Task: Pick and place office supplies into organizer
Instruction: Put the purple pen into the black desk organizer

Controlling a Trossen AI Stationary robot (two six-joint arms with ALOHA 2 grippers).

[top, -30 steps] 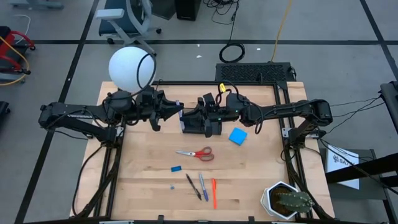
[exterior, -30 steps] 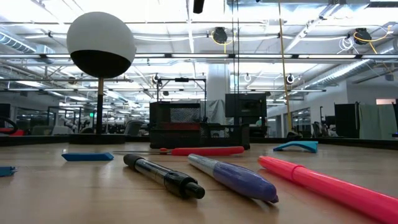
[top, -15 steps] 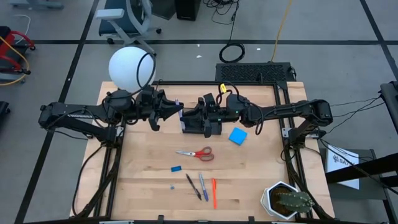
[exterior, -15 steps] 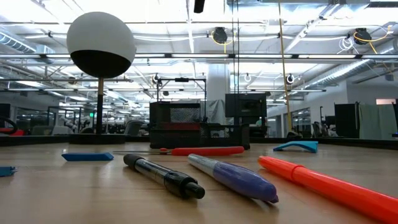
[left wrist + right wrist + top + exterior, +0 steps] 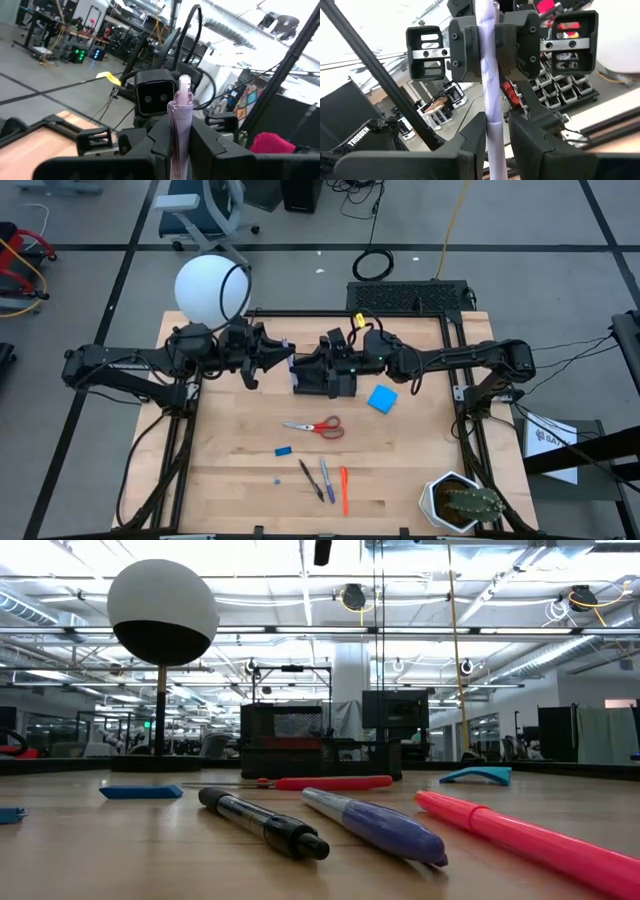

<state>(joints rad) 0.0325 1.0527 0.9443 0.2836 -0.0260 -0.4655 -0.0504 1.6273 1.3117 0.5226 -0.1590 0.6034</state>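
A pale lilac pen (image 5: pixel 181 120) stands nearly upright in mid-air between my two grippers, which face each other over the black organizer (image 5: pixel 328 386). My left gripper (image 5: pixel 180 147) is shut on it. My right gripper (image 5: pixel 496 142) stands slightly open, with its fingers close on either side of the same pen (image 5: pixel 489 75). On the table lie red-handled scissors (image 5: pixel 315 426), a blue pad (image 5: pixel 382 399), a blue eraser (image 5: pixel 283 450), and black (image 5: pixel 310 478), blue (image 5: pixel 327 478) and orange (image 5: pixel 344 490) pens. My left gripper pinches the pen's barrel (image 5: pixel 179 150) between its two fingers. The fingers come level from the table's left and lie across the pen. The pen stands almost upright, cap end (image 5: pixel 184 81) up, lifted clear of the table and the organizer.
A lamp with a white globe (image 5: pixel 210 290) stands at the far left corner, and a potted cactus (image 5: pixel 462 502) at the near right corner. A tiny blue piece (image 5: pixel 275 478) lies left of the pens. Bare wood shows along the near left of the table.
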